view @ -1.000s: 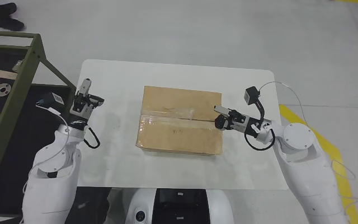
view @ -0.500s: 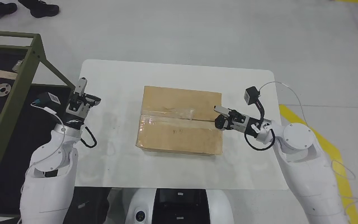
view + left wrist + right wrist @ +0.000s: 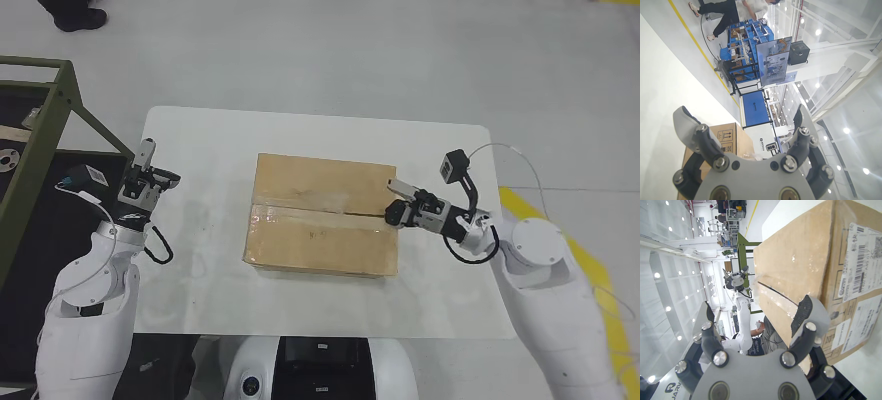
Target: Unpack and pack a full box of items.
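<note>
A closed cardboard box (image 3: 320, 235) lies in the middle of the white table (image 3: 440, 290), with clear tape along its top seam (image 3: 300, 211). My right gripper (image 3: 393, 197) is open at the box's right end, by the seam. In the right wrist view one finger (image 3: 806, 311) rests against the top edge of the box (image 3: 791, 256), above its labelled end face, while the other finger stands free in the air. My left gripper (image 3: 150, 163) is open and empty over the table's left edge, well apart from the box (image 3: 728, 136).
A green metal frame (image 3: 60, 100) stands off the table's left side over a dark surface. Bare tabletop surrounds the box on all sides. A yellow floor line (image 3: 560, 230) runs to the right of the table.
My right gripper has tilted and lifted slightly at the box's right end, its fingers now spanning the seam. The left arm shifted a little outward to the left, then held still.
</note>
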`<control>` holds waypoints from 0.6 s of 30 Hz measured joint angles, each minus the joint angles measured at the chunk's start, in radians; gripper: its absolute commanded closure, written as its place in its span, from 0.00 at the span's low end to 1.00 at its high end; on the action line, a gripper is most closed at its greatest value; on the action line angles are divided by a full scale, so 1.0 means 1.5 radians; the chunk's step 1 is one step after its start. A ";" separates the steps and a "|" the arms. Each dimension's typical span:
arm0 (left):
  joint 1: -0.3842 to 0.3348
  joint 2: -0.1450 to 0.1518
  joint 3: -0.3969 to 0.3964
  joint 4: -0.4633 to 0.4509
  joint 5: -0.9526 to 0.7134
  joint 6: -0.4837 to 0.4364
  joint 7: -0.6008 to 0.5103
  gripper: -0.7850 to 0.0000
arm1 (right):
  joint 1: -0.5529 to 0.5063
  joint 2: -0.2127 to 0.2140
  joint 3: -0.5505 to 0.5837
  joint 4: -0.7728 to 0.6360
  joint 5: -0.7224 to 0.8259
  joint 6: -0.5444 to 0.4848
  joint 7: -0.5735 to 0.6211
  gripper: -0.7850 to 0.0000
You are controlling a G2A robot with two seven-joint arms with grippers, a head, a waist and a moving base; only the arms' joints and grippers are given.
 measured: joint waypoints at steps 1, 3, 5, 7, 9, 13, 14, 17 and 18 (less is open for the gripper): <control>0.000 0.000 0.000 0.000 0.000 0.000 0.000 0.00 | 0.000 0.000 0.003 -0.005 0.007 -0.001 0.002 0.00; 0.000 0.000 0.000 0.000 0.000 0.000 0.000 0.00 | -0.002 0.001 0.006 -0.021 0.020 -0.002 0.007 0.00; 0.000 0.000 0.000 0.000 0.000 0.000 0.000 0.00 | -0.001 0.001 0.002 -0.033 0.024 0.000 0.008 0.00; 0.000 0.000 0.000 0.000 0.000 0.000 0.000 0.00 | 0.006 0.000 -0.013 -0.045 0.024 0.002 0.009 0.00; 0.000 0.000 0.000 0.000 0.000 0.000 0.000 0.00 | 0.018 -0.003 -0.035 -0.048 0.026 0.003 0.006 0.00; 0.000 0.000 0.000 0.000 0.000 0.000 0.000 0.00 | 0.047 -0.011 -0.083 -0.042 0.033 -0.001 -0.014 0.00; 0.000 0.000 0.000 0.000 0.000 0.000 0.000 0.00 | 0.053 -0.013 -0.095 -0.040 0.034 -0.004 -0.020 0.00; 0.000 0.000 0.000 0.000 0.000 0.000 0.000 0.00 | 0.068 -0.019 -0.126 -0.028 0.037 -0.015 -0.035 0.00; 0.000 0.000 0.000 0.000 0.000 0.000 0.000 0.00 | 0.072 -0.021 -0.136 -0.023 0.039 -0.018 -0.039 0.00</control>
